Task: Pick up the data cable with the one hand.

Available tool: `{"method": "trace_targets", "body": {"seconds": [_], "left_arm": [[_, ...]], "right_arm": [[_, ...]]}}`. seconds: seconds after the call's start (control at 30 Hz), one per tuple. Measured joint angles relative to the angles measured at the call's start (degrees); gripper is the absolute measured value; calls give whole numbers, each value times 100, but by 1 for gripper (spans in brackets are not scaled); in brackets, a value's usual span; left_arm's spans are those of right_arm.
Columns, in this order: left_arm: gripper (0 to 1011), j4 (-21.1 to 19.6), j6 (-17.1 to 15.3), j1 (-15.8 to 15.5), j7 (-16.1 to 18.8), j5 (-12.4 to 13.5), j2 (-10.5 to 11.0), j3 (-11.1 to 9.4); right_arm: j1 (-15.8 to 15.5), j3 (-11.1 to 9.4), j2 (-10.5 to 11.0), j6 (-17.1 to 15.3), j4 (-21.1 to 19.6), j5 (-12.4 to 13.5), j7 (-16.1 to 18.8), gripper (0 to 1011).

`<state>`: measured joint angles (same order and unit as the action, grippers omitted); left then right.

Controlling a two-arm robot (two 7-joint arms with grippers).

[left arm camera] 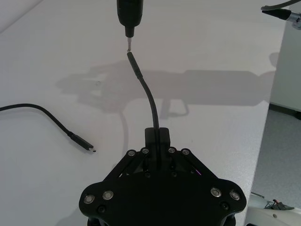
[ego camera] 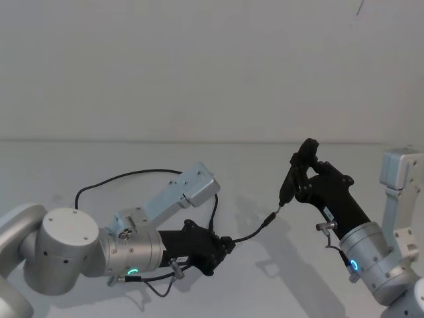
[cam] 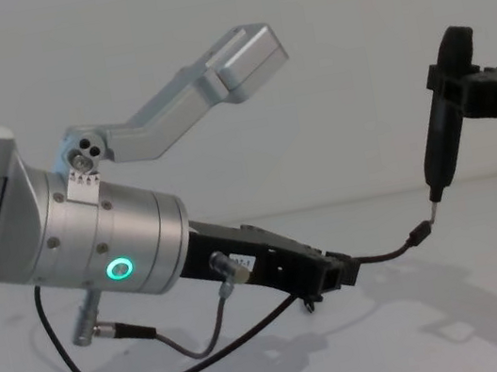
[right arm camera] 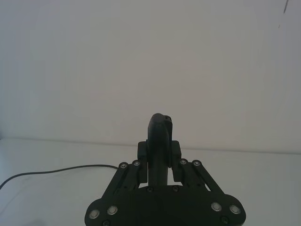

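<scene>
My left gripper hovers low over the white table, shut on the data cable a short way from one plug. That free end curves up, and its plug points at the metal tip of a pen-shaped tool. My right gripper is shut on that tool and holds it tip down. The rest of the cable loops back over the table, and its other plug lies flat.
A silver link of my left arm sticks up behind the left gripper. A short grey wire hangs under the left wrist. The right arm's pale body stands at the right edge. A plain wall rises behind the table.
</scene>
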<state>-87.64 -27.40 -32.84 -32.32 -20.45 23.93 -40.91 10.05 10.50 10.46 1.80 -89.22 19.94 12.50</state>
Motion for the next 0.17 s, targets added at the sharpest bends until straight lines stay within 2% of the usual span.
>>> {"method": "trace_targets", "body": {"seconds": [0.17], "left_arm": [[39, 0, 0, 0, 0, 0, 0, 0]], "right_arm": [[8, 3, -4, 8, 18, -2, 5, 279]]}}
